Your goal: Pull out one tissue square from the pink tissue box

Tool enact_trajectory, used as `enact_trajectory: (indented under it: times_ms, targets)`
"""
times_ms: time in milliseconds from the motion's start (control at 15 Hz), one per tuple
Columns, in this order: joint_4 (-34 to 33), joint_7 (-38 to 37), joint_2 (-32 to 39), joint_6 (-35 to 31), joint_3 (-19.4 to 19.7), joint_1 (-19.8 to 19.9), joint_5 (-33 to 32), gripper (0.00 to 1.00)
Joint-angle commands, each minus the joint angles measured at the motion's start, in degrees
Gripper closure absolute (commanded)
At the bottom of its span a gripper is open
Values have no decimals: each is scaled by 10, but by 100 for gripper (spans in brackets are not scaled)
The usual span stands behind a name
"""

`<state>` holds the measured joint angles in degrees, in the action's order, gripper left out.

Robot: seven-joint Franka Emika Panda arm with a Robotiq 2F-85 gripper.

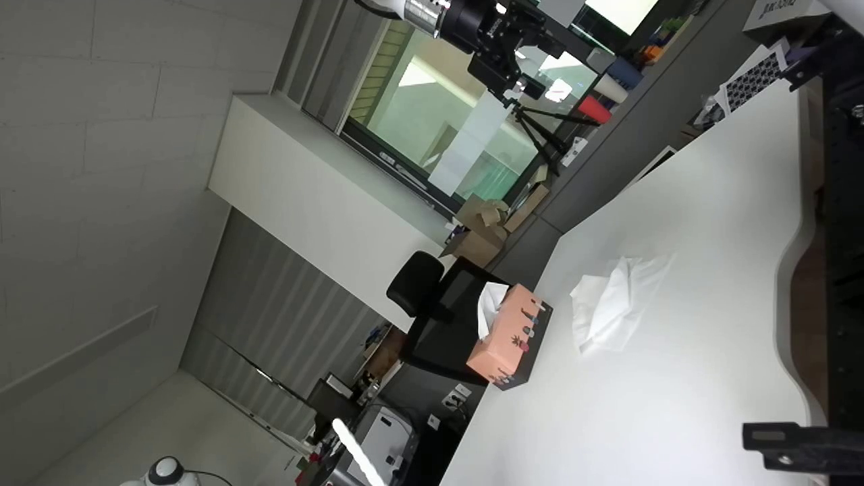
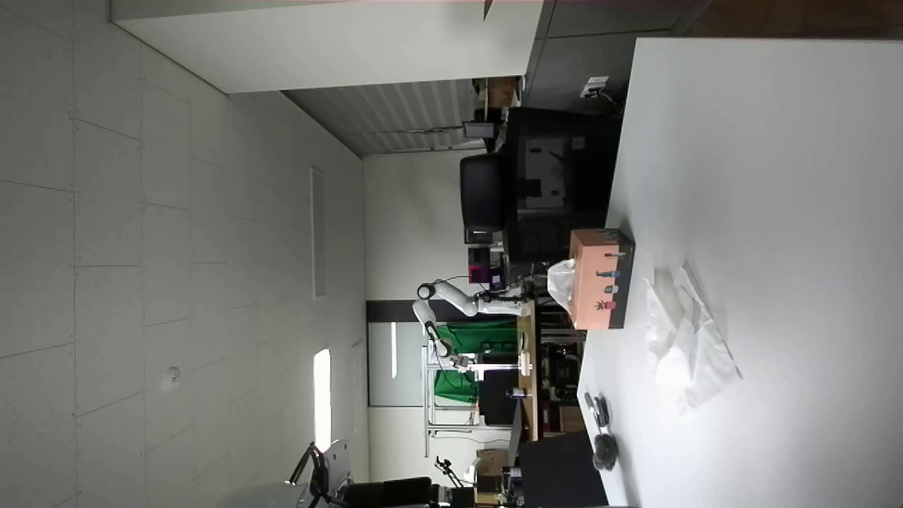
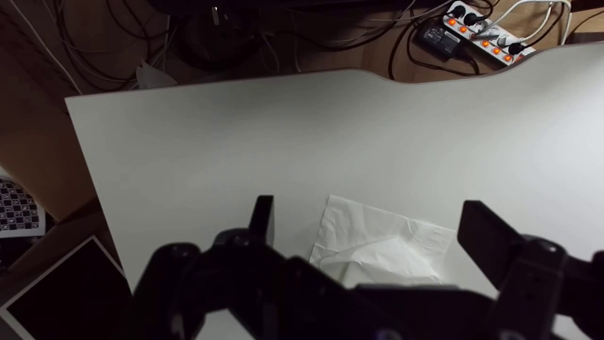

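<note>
The pink tissue box (image 1: 503, 341) with a dark lower band stands near the white table's edge; it also shows in an exterior view (image 2: 592, 282). A white tissue (image 1: 491, 308) sticks out of its top opening, also visible in an exterior view (image 2: 561, 283). A loose crumpled tissue (image 1: 611, 310) lies on the table beside the box, seen in an exterior view (image 2: 688, 346) and the wrist view (image 3: 377, 236). My gripper (image 1: 545, 66) is open and empty, raised above the table and apart from the box. In the wrist view, the gripper (image 3: 368, 208) frames the loose tissue below. The box is out of the wrist view.
The white table (image 1: 702, 385) has a wavy edge, also seen in the wrist view (image 3: 212, 151). A dark fuzzy object (image 2: 604, 451) lies near its edge. A black chair (image 2: 554, 183) stands behind the box. A black bracket (image 1: 796, 447) is at the table's side.
</note>
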<state>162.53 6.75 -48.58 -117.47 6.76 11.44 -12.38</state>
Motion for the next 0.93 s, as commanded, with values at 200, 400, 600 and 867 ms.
enact_trajectory:
  times_ms: [200,400,600,867]
  targets:
    - [-19,27,42,-55,17,-20,-4,0]
    - [-39,94,115,-151,37,-42,-12,0]
    - [-79,148,221,-252,53,-65,2,0]
    - [-143,171,360,-408,52,-81,9,0]
